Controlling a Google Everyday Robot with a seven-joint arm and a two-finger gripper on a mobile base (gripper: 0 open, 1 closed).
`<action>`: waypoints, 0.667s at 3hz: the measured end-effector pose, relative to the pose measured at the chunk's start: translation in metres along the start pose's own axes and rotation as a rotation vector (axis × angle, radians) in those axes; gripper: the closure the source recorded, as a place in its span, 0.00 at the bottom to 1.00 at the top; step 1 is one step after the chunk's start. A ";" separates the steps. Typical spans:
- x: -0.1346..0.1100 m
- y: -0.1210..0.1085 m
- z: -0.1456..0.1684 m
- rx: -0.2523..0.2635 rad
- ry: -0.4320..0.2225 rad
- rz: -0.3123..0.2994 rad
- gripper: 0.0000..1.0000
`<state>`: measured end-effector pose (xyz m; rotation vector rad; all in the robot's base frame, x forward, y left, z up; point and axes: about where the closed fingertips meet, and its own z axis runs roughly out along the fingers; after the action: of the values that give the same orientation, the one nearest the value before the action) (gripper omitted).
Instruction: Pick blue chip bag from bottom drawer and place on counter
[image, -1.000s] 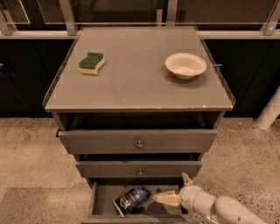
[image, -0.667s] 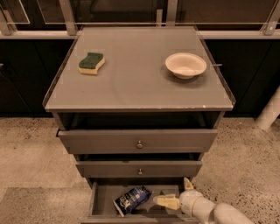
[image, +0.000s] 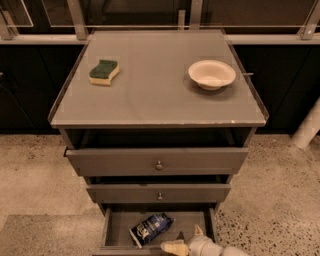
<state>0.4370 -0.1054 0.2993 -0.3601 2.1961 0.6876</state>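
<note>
Green-and-yellow sponge (image: 104, 72), flat, left; pale bowl (image: 211, 74), upright, right, well apart. Upper knobbed drawer (image: 115, 161) and middle knobbed drawer (image: 120, 193), grey, both slightly pulled out. Speckled floor (image: 280, 200); white pipe (image: 307, 125) at right edge.

**Legible text: none.** The only lettering in view stands on the blue chip bag (image: 151, 229), which lies tilted on the floor of the open bottom drawer (image: 119, 231). White characters and white patches show against the dark foil, but no word, brand or number can be read from them. The bench (image: 155, 95), the sponge (image: 104, 72) and the bowl (image: 211, 74) standing on it, and the two knobbed drawer fronts bear no readable mark. The end effector (image: 183, 239) is at the front right of the bottom drawer, just beside the bag, with its fingers spread. Its pale casing carries no readable label.
</note>
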 end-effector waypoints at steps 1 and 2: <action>0.008 0.006 0.007 -0.012 0.006 0.013 0.00; 0.003 0.003 0.005 0.009 -0.005 0.002 0.00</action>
<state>0.4366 -0.1002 0.2953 -0.3516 2.1937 0.6793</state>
